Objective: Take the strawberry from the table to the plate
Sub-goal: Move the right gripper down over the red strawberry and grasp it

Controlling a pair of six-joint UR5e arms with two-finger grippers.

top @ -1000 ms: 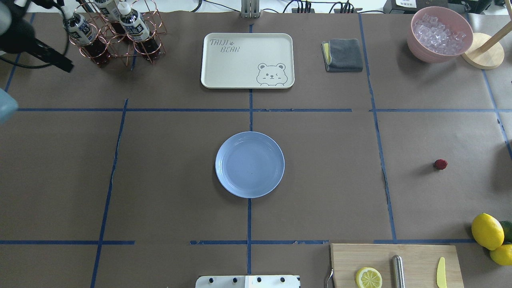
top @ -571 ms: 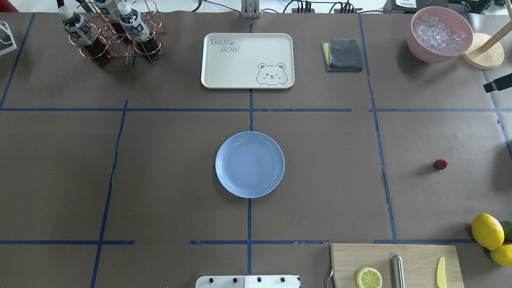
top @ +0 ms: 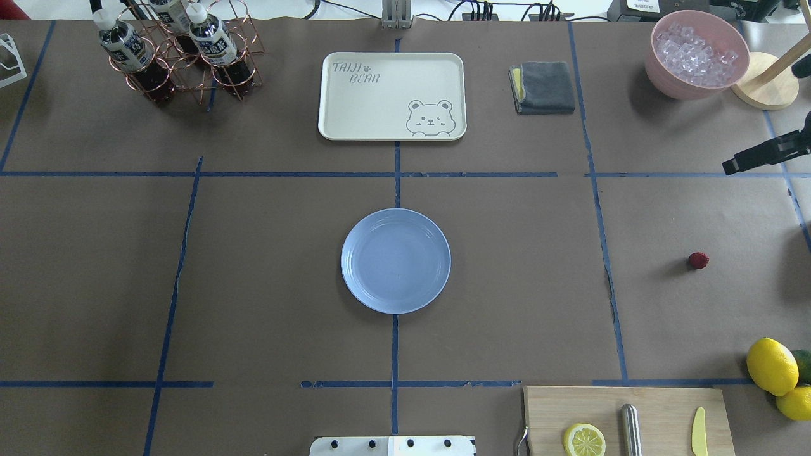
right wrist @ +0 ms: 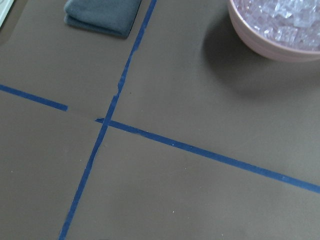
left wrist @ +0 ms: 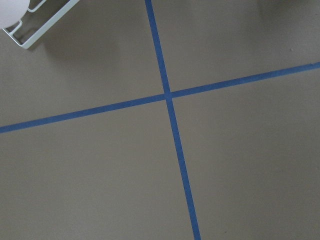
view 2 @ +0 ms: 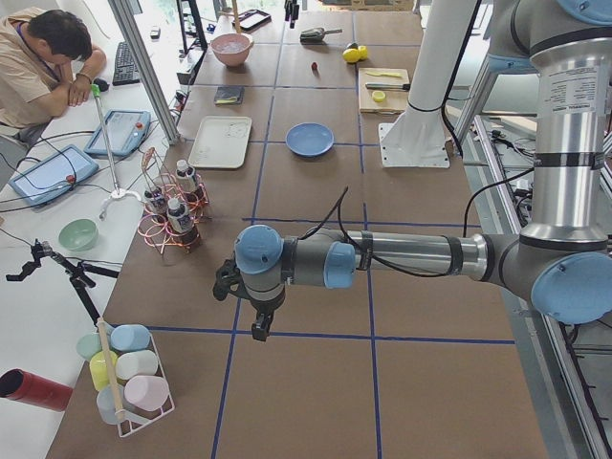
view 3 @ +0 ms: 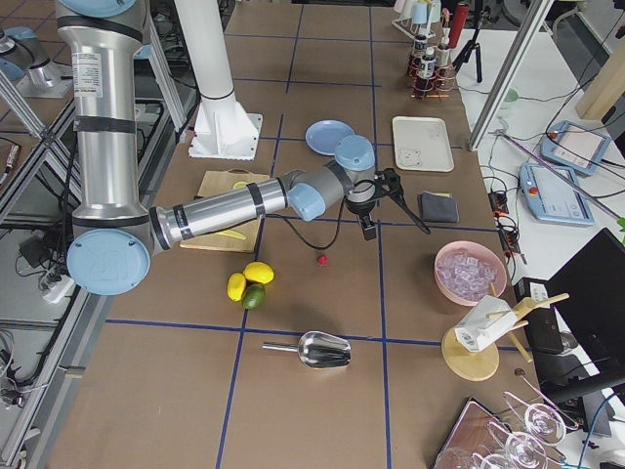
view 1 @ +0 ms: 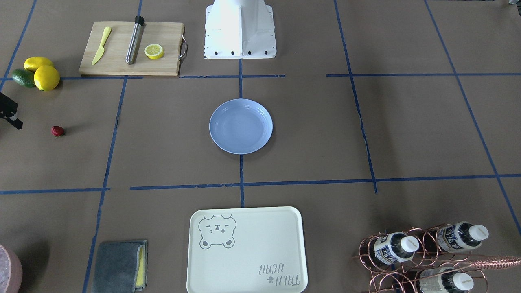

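Note:
The strawberry (top: pixel 698 260) is a small dark-red berry lying alone on the table (top: pixel 253 285) at the right; it also shows in the front view as the strawberry (view 1: pixel 57 131). The light-blue plate (top: pixel 396 261) sits empty at the table's centre. My right gripper (view 3: pixel 396 233) hovers beyond the berry toward the pink bowl, its fingers spread apart with nothing between them. One dark finger (top: pixel 760 158) pokes in from the overhead view's right edge. My left gripper (view 2: pixel 256 325) hangs over bare paper at the table's far left end; whether it is open or shut, I cannot tell.
Two lemons (top: pixel 772 366) and an avocado (top: pixel 804 364) lie near the cutting board (top: pixel 659 411). At the back stand a pink bowl (top: pixel 659 69) of ice, a grey cloth (top: pixel 545 85), a cream tray (top: pixel 367 101) and a bottle rack (top: pixel 184 57). A person (view 2: pixel 48 57) sits beside the table.
The left arm has gone out of the overhead view's upper left. The right gripper's finger has come further in from the right edge. Strawberry and plate have not moved.

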